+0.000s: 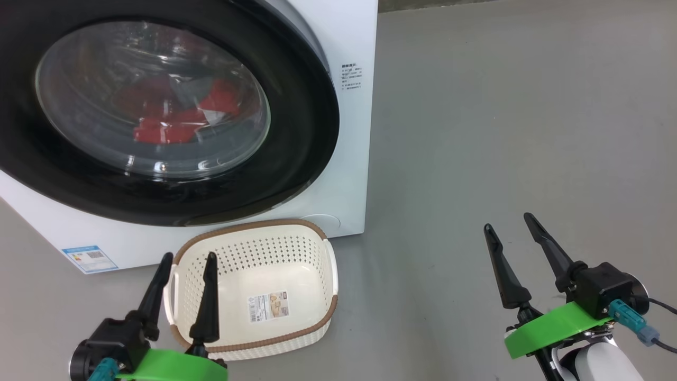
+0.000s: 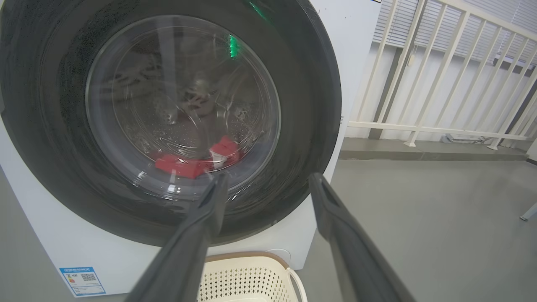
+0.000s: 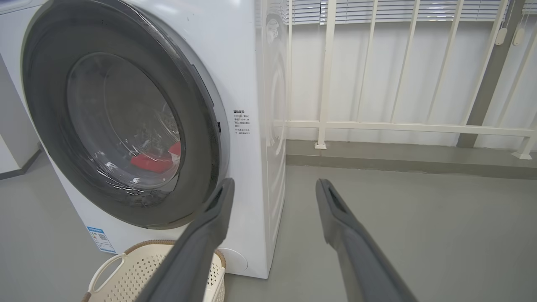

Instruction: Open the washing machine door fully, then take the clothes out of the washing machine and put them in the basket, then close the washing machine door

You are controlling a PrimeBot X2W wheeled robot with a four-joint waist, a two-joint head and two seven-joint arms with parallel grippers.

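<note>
The white washing machine (image 1: 349,32) fills the upper left of the head view, its round door (image 1: 301,127) with the black rim shut against the front. Red clothes (image 1: 164,129) lie behind the glass, and show as clothes (image 2: 184,164) and clothes (image 3: 153,161) in the wrist views. An empty cream basket (image 1: 312,275) stands on the floor just below the door. My left gripper (image 1: 189,256) hovers open over the basket's near left edge. Well to the right, my right gripper (image 1: 508,221) is open above bare floor.
Grey floor (image 1: 502,132) stretches right of the machine. A white railing (image 3: 398,126) with blinds behind it runs along the back wall past the machine's side (image 3: 272,126). A blue label (image 1: 90,259) sits low on the machine front.
</note>
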